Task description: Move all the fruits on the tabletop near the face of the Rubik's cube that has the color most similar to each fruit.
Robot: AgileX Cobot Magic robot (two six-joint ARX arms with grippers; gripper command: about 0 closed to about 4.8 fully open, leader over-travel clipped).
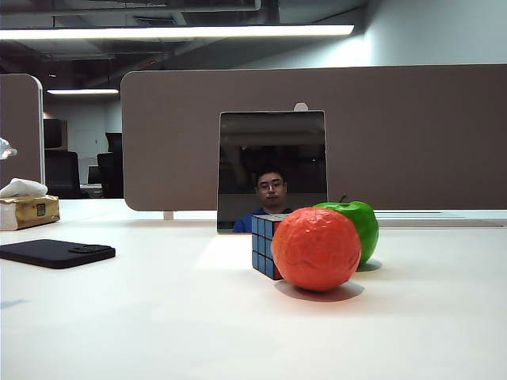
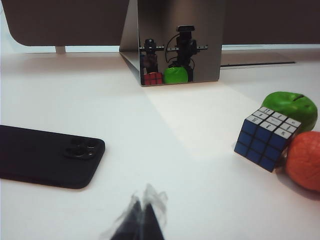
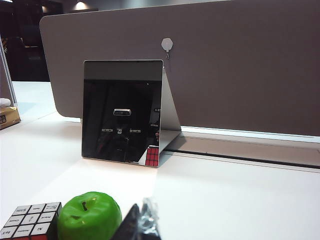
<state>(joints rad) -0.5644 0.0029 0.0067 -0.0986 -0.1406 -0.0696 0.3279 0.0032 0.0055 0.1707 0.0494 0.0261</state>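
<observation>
Orange-red wrinkly fruit (image 1: 315,248), glossy green apple (image 1: 358,224), blue-faced, black-edged cube (image 1: 265,245), black phone (image 1: 55,252), white bench (image 1: 158,324).

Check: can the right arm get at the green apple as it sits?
Probably yes. The right gripper hangs well away from the green apple, nothing between them. The cube sits close on the apple's far side, which may crowd one of the fingers.

Phone (image 2: 47,156) and mirror (image 1: 272,168) around fruit cluster; open tabletop (image 1: 158,317) elsewhere.
</observation>
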